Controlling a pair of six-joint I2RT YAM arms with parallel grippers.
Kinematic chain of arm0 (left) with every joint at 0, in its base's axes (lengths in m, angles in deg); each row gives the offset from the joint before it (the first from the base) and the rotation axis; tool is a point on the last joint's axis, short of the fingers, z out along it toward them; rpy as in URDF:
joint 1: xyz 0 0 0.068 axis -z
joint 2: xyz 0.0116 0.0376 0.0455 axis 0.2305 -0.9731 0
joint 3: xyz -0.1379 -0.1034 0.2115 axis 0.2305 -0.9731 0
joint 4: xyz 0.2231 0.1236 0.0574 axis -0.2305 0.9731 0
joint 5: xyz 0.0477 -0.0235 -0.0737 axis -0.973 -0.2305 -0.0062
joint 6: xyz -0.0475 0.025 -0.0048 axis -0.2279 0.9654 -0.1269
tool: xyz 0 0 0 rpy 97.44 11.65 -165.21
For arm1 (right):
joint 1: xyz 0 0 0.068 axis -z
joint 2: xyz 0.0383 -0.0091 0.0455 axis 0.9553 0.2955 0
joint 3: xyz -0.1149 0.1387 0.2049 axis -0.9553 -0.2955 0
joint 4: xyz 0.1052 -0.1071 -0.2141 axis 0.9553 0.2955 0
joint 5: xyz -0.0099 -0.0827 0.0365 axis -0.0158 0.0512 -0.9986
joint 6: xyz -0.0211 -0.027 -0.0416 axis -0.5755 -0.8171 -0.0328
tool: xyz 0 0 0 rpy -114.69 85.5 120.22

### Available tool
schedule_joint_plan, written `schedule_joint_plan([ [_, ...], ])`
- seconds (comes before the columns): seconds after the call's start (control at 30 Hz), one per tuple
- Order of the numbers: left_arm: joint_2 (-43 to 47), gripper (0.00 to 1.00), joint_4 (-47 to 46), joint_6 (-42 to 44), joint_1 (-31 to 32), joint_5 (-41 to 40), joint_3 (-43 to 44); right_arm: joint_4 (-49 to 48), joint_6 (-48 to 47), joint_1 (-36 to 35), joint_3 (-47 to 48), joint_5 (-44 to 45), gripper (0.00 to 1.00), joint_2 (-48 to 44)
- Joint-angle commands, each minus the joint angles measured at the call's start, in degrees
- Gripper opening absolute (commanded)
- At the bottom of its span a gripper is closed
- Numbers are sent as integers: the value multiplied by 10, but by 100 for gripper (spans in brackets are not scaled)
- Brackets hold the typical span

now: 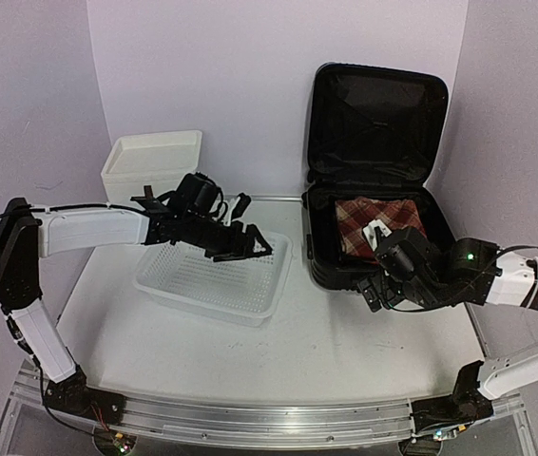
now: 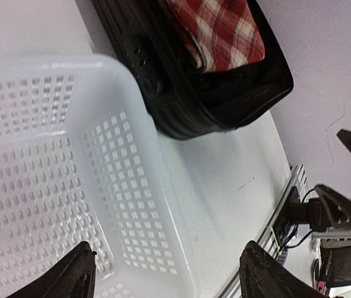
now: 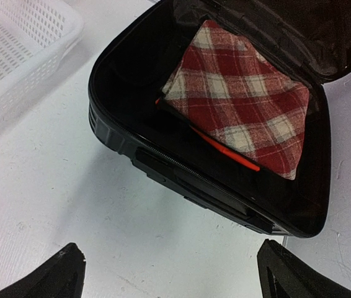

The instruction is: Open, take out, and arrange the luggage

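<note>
The luggage sits far right, long axis left-to-right, lid upright at the back. My left pincer gapes wide, empty, over the basket; my right pincer likewise, before the luggage.

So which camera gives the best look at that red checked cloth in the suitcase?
The right wrist view: the red checked cloth fills the middle, whole and sharp, inside the open luggage. The top external view shows it small; the left wrist view catches only one end at the top edge.
</note>
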Motion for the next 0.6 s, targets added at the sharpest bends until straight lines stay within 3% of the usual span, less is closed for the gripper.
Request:
schedule_joint_plan([
  [0.0,10,80,0,46,3,71,-57,-8,-2,22,39,-25,98,25],
  [0.2,-40,66,-81,-12,14,166,-68,-8,3,40,57,-58,98,60],
  [0.43,-160,50,-200,-92,37,229,48,-8,28,66,82,-109,98,82],
  [0.57,-195,46,-240,-112,37,231,91,8,59,122,109,-200,98,99],
])
